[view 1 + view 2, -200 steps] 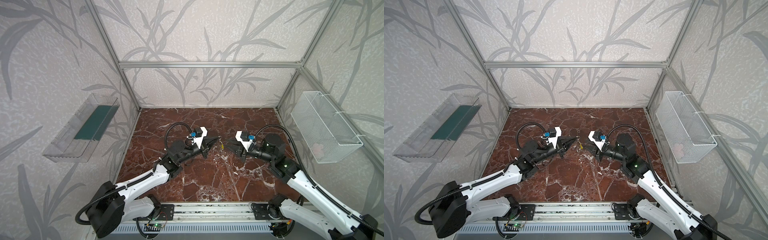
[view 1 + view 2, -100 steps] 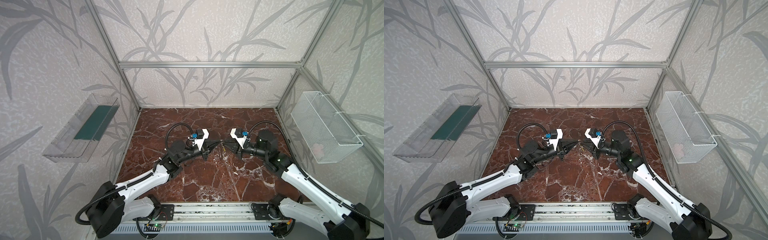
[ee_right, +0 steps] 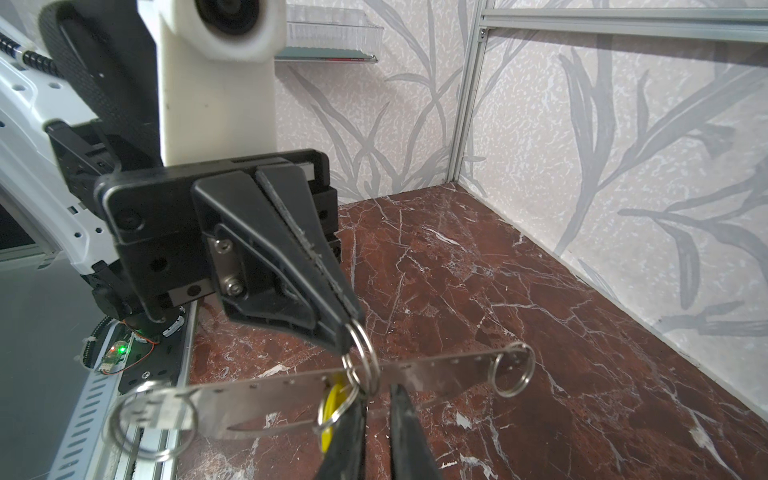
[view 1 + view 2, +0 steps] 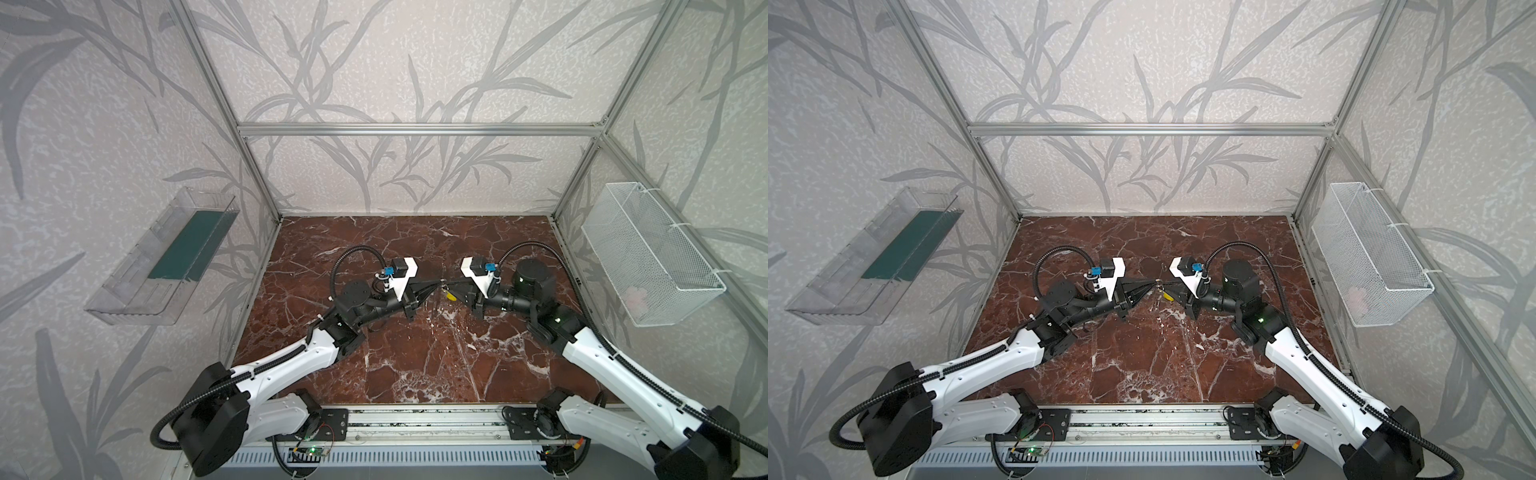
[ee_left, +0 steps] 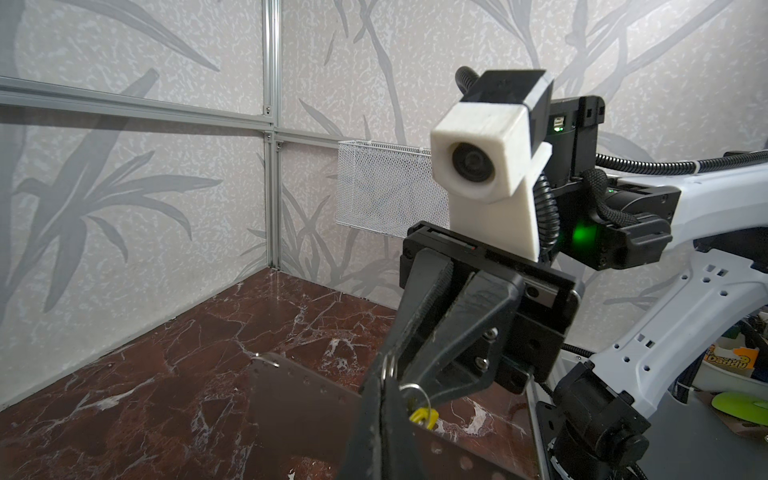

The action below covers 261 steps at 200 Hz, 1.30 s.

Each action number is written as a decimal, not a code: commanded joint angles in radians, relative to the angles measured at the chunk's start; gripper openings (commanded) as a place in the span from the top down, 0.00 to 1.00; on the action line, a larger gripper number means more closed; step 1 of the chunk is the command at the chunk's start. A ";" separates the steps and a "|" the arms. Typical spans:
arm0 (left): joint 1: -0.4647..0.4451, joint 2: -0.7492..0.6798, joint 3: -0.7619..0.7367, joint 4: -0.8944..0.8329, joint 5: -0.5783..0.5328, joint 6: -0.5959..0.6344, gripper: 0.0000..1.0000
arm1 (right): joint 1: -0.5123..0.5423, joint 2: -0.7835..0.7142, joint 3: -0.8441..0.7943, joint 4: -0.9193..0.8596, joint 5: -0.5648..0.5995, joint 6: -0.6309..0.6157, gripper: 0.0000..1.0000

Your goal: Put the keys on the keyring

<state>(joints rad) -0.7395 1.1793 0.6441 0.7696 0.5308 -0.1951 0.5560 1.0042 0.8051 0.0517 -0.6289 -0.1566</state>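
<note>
Since one second ago, much closer approach of the right gripper (image 3: 377, 395) to the left gripper (image 3: 352, 327): tips then clearly apart, now almost tip to tip, up above the middle of the red-brown marble tabletop (image 4: 415, 357).

Firm pinch of the closed left gripper on one side of the keyring (image 3: 360, 359), a thin silver ring, with the yellow tag (image 3: 332, 411) hanging from it on a second small ring (image 3: 337, 399). Between the right fingers (image 3: 407, 440) only a narrow gap, with the opposite side of the keyring in it or just before it; not possible to tell whether pressed or merely near.

Crossing the keyring, up in the air between both grippers, the keys (image 3: 449, 374): a flat greyish piece with tiny holes along the rim. Not possible to tell whether already threaded on the keyring or only touching it.

On the left wall, a clear plastic tray (image 4: 124, 291) with a dark green flat sheet (image 4: 187, 245) inside. On the right wall, a white wire basket (image 4: 648, 249) with one pale pinkish thing (image 4: 638, 297) on its bottom at the near end, too blurred to name. Both containers well apart from the grippers.
</note>
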 commanded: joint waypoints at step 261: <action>0.004 -0.027 0.019 0.008 0.008 0.002 1.00 | -0.009 -0.026 0.025 -0.043 -0.017 0.001 0.86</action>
<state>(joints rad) -0.7395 1.1793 0.6464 0.7544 0.5564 -0.1944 0.5404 1.0008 0.8238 0.0299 -0.6331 -0.1493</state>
